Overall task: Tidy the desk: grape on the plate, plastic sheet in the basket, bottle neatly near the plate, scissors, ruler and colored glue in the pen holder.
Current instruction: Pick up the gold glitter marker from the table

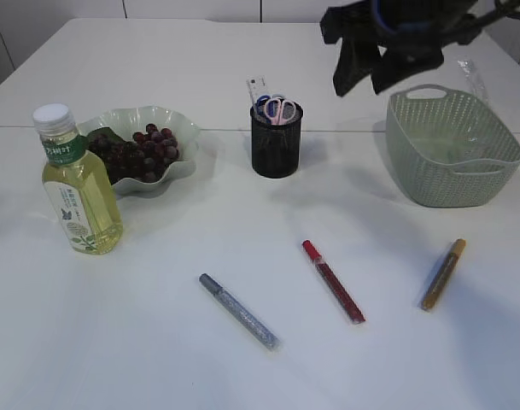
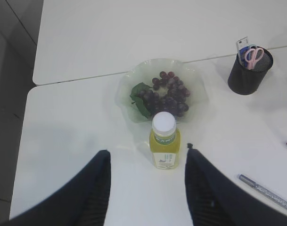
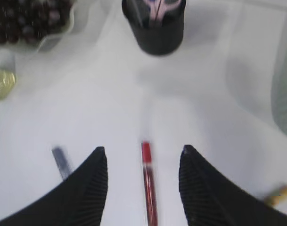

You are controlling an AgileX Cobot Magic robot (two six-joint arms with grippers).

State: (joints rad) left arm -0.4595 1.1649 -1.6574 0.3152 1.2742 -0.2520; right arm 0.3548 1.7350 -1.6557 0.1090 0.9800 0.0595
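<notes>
Hovering high over the far right of the table [image 1: 242, 359], right gripper [image 3: 143, 155] with jaws apart and empty above the red glue pen [image 3: 149, 188]; left gripper [image 2: 148, 157] likewise spread and empty, hanging over the upright bottle [image 2: 164, 146] just near of the grape plate [image 2: 129, 89]. Lying well apart on open near tabletop: three glue pens, silver [image 1: 238, 311], red, gold [image 1: 442, 274]. Counting one bottle, one plate holding the grapes [image 1: 144, 152], one pen holder [image 1: 277, 141] with scissors [image 1: 277, 107] and ruler [image 1: 256, 88], one basket [image 1: 452, 154] far right.
</notes>
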